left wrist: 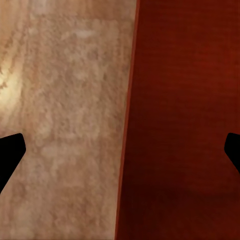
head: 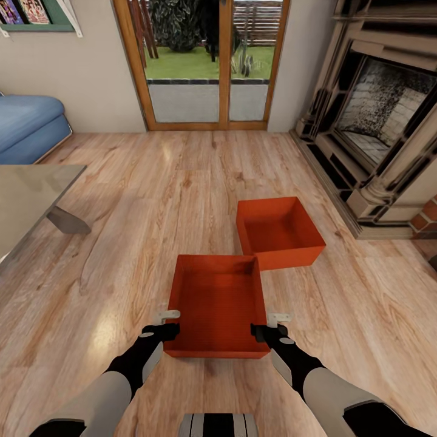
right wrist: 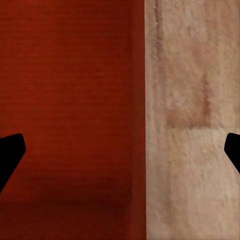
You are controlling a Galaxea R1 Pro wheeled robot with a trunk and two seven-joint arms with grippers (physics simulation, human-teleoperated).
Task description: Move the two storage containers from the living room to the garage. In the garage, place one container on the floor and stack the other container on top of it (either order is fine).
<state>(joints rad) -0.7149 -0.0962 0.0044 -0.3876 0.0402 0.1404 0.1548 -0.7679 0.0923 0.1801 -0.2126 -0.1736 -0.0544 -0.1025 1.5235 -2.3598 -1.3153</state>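
Observation:
Two storage containers sit on the living room's wood-plank floor. The near orange-red bin (head: 217, 303) lies straight ahead of me, and the second bin (head: 279, 232) stands just beyond it to the right, corner to corner. My left gripper (head: 167, 323) is open over the near bin's left wall. In the left wrist view that wall edge (left wrist: 127, 125) runs between the spread fingertips (left wrist: 10, 155). My right gripper (head: 271, 325) is open over the right wall (right wrist: 139, 125) in the same way, with one fingertip (right wrist: 10, 152) over the bin's inside.
A grey table (head: 30, 200) juts in at the left, with a blue sofa (head: 27, 124) behind it. The stone fireplace (head: 382, 121) fills the right side. Wood-framed glass doors (head: 209, 67) stand at the back. Open plank floor (head: 152, 194) lies ahead.

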